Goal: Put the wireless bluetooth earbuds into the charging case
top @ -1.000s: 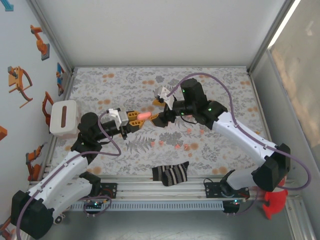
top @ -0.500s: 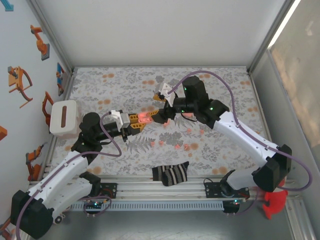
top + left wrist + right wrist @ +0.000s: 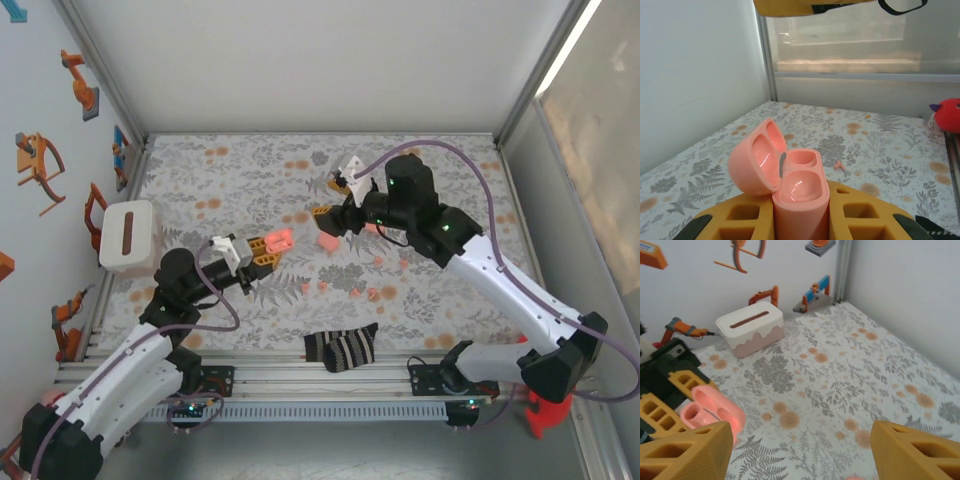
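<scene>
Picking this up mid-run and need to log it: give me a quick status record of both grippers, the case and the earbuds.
left gripper: shut on charging case
lid: open; both sockets look empty
right gripper: open, holding nothing
earbuds: loose on the cloth, scattered on the near side of the grippers
second case: lying on the cloth by the right gripper

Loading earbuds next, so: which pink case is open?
The pink case clamped in the left gripper: its lid is hinged back, showing both wells. The other pink case lies flat on the cloth.
</scene>
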